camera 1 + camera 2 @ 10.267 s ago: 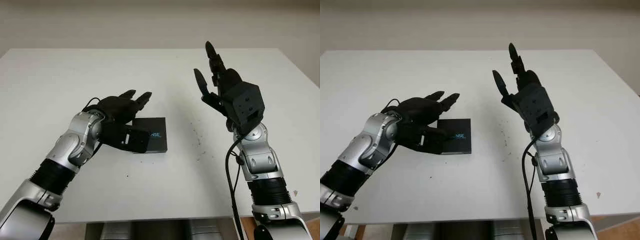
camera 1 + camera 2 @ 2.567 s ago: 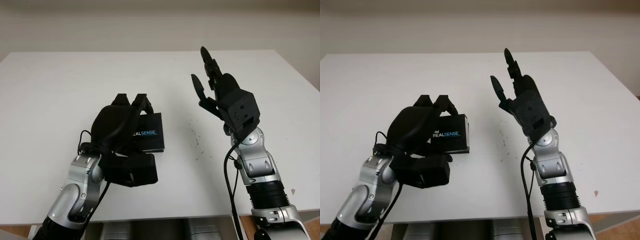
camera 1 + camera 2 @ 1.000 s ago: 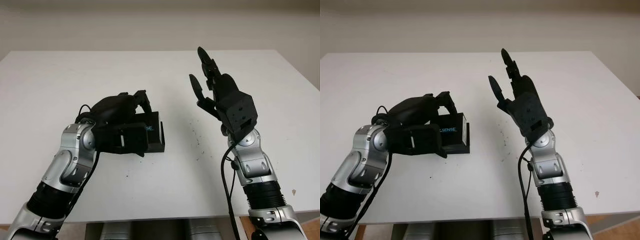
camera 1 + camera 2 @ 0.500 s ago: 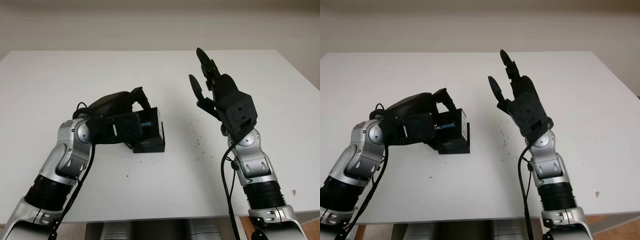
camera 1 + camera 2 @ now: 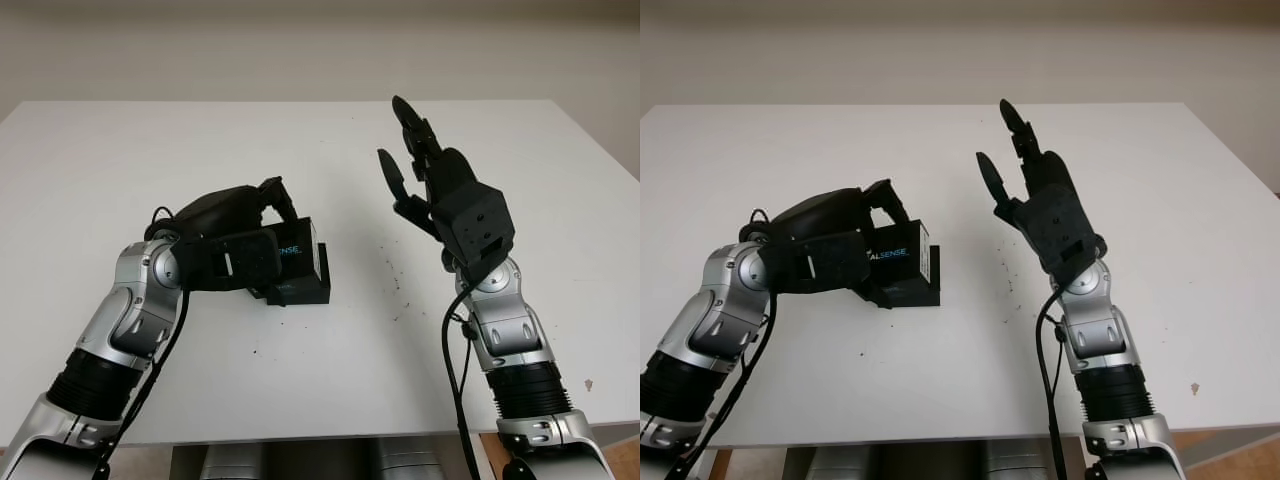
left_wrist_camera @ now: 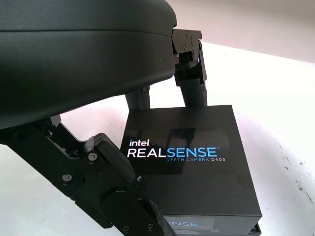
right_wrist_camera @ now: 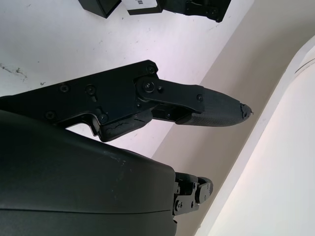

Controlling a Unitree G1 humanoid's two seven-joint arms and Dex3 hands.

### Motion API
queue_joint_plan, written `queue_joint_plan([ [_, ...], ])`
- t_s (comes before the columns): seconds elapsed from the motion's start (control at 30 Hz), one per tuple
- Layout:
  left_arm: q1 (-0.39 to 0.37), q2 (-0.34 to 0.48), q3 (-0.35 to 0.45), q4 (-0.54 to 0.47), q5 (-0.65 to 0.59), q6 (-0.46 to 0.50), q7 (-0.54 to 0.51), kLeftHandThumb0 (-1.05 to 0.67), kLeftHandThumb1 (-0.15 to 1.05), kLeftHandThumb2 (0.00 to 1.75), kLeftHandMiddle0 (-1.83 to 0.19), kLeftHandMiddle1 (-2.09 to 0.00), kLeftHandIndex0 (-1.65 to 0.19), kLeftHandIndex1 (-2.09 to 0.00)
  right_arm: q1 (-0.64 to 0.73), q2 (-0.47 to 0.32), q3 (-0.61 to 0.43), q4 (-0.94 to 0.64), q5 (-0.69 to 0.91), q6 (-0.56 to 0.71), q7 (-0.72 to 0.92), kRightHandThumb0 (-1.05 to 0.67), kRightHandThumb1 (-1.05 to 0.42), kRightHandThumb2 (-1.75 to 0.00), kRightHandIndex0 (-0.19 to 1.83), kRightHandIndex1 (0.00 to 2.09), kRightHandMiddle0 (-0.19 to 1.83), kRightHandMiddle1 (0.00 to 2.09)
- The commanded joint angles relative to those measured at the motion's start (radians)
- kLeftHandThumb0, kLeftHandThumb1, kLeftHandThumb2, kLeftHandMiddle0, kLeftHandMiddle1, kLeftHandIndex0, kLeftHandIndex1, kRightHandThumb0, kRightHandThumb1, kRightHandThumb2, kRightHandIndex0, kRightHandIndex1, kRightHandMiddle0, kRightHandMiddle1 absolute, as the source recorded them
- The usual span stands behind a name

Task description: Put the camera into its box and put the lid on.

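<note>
- Lid [image 6: 189, 152] of black box, white and blue "intel REALSENSE" print on top, gripped by left hand [image 5: 232, 245] on white table [image 5: 300, 400], left of table centre.
- Left hand clenched around lid: two fingers [image 6: 189, 73] hooked over far edge, thumb [image 6: 106, 191] pressed on near side.
- Lid tilted, raised on the side toward the right arm, lower on the side toward the left hand.
- Box base [image 5: 300, 290], also black, sits on table under lid; its front edge and right corner stick out below lid in left eye view.
- Lid not seated flush on base; gap visible at front, in left wrist view a corner of base shows under lid's near edge.
- Camera itself hidden, cannot tell if inside the box.
- Left arm [image 5: 130, 330] silver and black, comes in from bottom left, elbow bent, forearm angled toward box.
- Right hand [image 5: 435, 185] open, holds nothing, held up in air above table right of centre, palm facing the box, well apart from it.
- Right arm [image 5: 510, 350] stands nearly upright from bottom right edge, black cable [image 5: 452, 370] running along it.
- Right wrist view: right hand's black shell and one finger [image 7: 197, 105] over white tabletop, box corner at picture edge.
- Small dark specks [image 5: 395, 280] on tabletop between box and right arm.
- Pale wall [image 5: 300, 50] behind far table edge.
</note>
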Motion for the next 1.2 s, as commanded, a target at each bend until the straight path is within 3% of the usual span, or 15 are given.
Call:
queue_joint_plan([
  [0.0, -0.046, 0.014, -0.007, 0.01, 0.006, -0.007, 0.007, -0.25, 1.05, 0.16, -0.16, -2.09, 0.04, -2.04, -0.001, 0.002, -0.002, -0.012, 0.0, 0.0, -0.002, -0.75, -1.05, -0.59, 0.02, 0.06, -0.04, 0.22],
  [0.1, -0.055, 0.013, -0.013, 0.015, 0.008, -0.002, 0.002, -0.25, 1.05, 0.16, -0.12, -2.01, -0.02, -1.81, 0.0, 0.002, -0.003, -0.011, 0.005, -0.002, 0.001, -0.75, -1.05, -0.59, 0.02, 0.06, -0.05, 0.23],
  [0.23, -0.067, 0.006, -0.021, 0.022, 0.005, -0.009, 0.009, -0.26, 1.05, 0.15, -0.13, -1.9, -0.06, -1.66, 0.001, 0.004, -0.003, -0.013, 0.005, -0.005, -0.001, -0.75, -1.05, -0.59, 0.01, 0.05, -0.06, 0.23],
  [0.43, -0.082, -0.014, -0.029, 0.028, -0.005, -0.004, 0.014, -0.26, 1.05, 0.14, -0.16, -2.09, -0.03, -2.07, 0.004, 0.005, -0.001, -0.022, 0.001, 0.004, -0.002, -0.76, -1.05, -0.59, 0.02, 0.06, -0.06, 0.25],
  [1.17, -0.126, -0.041, -0.052, 0.047, -0.059, 0.029, -0.015, -0.25, 1.05, 0.13, -0.26, -2.09, -0.08, -2.09, 0.017, 0.009, 0.0, -0.032, 0.003, 0.003, -0.006, -0.74, -1.05, -0.59, 0.02, 0.05, -0.1, 0.31],
])
